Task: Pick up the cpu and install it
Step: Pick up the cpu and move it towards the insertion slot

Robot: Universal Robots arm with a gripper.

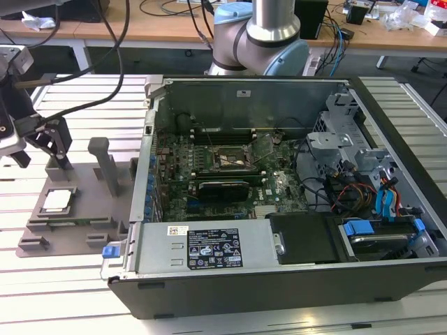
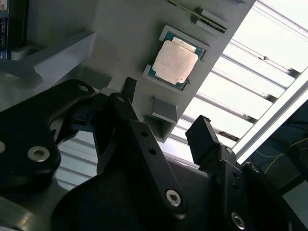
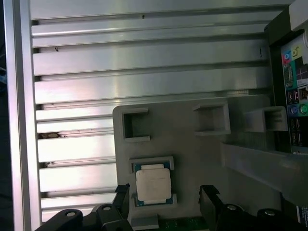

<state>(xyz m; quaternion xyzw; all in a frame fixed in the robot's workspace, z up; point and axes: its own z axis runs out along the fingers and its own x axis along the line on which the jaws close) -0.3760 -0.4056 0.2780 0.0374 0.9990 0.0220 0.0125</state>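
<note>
Exterior view gave you the whole layout. The open black desktop computer case (image 1: 279,286) lay on its side on the slatted aluminium table (image 1: 84,98). Its green motherboard (image 1: 209,178) was exposed, with the dark square socket frame (image 1: 227,160) near the middle of the board. On the exterior view's left, just beside the case, sat the grey plastic tray (image 1: 80,223). The cpu (image 1: 57,201), a small flat square chip with a silver-grey metal top, lay flat in its recess there.

The wrist views gave you the close detail. In the second wrist view the cpu (image 2: 175,61) sat square in its raised frame, apart from both black fingers (image 2: 129,91). In the first wrist view the cpu (image 3: 153,184) lined up between the two fingertips (image 3: 207,192), nearer one than the other.

Pose: the grey and light-blue arm base (image 1: 262,35) stood behind the case. Your black two-finger gripper (image 1: 45,164) hung at the exterior view's left edge, over the tray's far end and above the cpu, not touching it. Its fingers were spread wide with nothing between them.

Surroundings: an upright grey post (image 1: 105,164) rose from the tray between the cpu and the case wall. Black cables (image 1: 115,63) draped down toward the wrist. The case's rear port panel (image 3: 296,96) lay close to the tray's edge.
</note>
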